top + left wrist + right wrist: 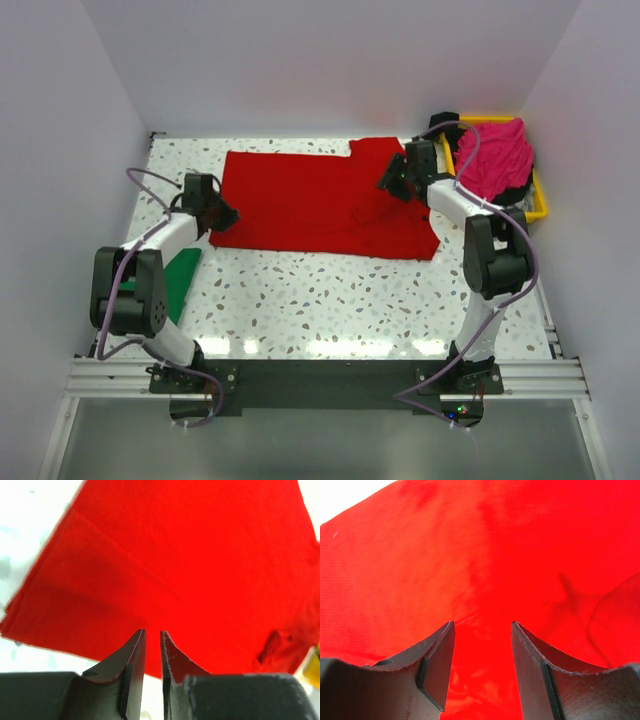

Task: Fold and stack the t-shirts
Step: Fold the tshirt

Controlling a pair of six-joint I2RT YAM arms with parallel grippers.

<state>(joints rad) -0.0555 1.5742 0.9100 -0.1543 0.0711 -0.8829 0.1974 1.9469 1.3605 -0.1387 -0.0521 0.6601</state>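
The red t-shirt (320, 200) lies spread flat across the back half of the table, with a small bunch of cloth near its right side. At its left edge hovers my left gripper (230, 214), its jaws a narrow slit apart with nothing between them (152, 631); the red t-shirt (190, 555) lies just beyond the tips. My right gripper (386, 184) is over the shirt's right part, jaws open and empty (483, 623), with the red t-shirt (470, 555) filling that view. The green t-shirt (178, 280) lies folded under my left arm. The magenta t-shirt (495, 158) is heaped in the tray.
A yellow plastic tray (541, 208) stands at the back right corner, beside my right arm. The speckled table (330, 300) runs bare in front of the red shirt. White walls close in the left, back and right sides.
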